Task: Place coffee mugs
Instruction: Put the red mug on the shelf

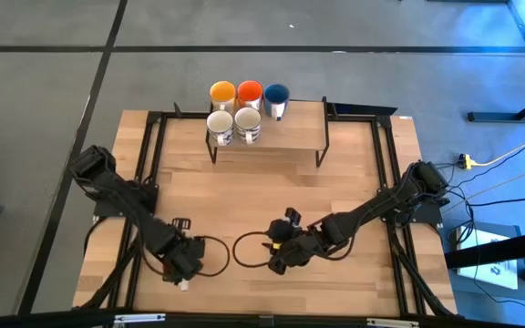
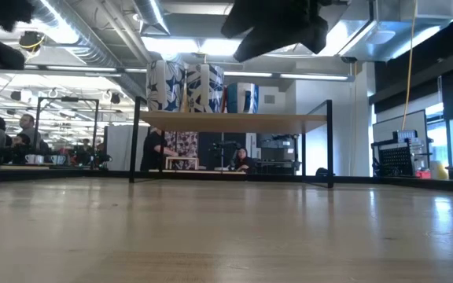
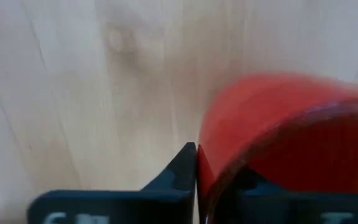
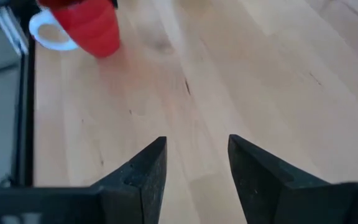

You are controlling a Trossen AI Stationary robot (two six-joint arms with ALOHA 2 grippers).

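Five mugs sit on the raised wooden shelf (image 1: 285, 137) at top centre of the high view: back row yellow mug (image 1: 222, 93), orange mug (image 1: 250, 93), dark blue mug (image 1: 276, 96); front row two white w/ blue pattern mugs (image 1: 248, 125), all upright, packed close together.

Red mug (image 3: 291, 143) is w/ the left gripper (image 1: 182, 264), lower left of the high view, low over the table (image 1: 244, 191). Left wrist view: one dark finger (image 3: 179, 171) is pressed against the mug's rim, so it's clamped on the red mug. In the right wrist view the same mug shows at upper left, white handle visible, held just above the wood.

Right gripper (image 4: 194, 165) is at lower centre of the high view, near the left one, fingers spread apart w/ nothing between them, only bare tabletop.
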